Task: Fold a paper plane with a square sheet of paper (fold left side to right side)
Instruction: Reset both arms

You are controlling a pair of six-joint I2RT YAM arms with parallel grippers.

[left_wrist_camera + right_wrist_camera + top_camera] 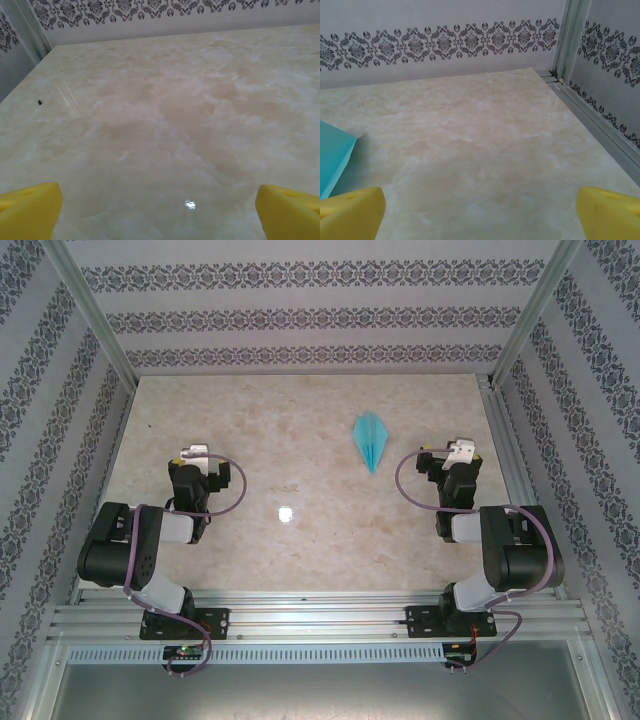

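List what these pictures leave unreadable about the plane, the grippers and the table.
- Paper plane: too small in the top view to read its folds; cut off by the left edge in the right wrist view.
- Left gripper and right gripper, wrist views: fingers cut off by the bottom edge.
- Dark speck on the table, left wrist view: too small to identify.

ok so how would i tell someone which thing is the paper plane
Look at the beige marble table, on its far half right of centre, just left of the right arm. The paper plane lies flat there. It is the only light-blue thing: a narrow dart, its point towards the arms' bases.
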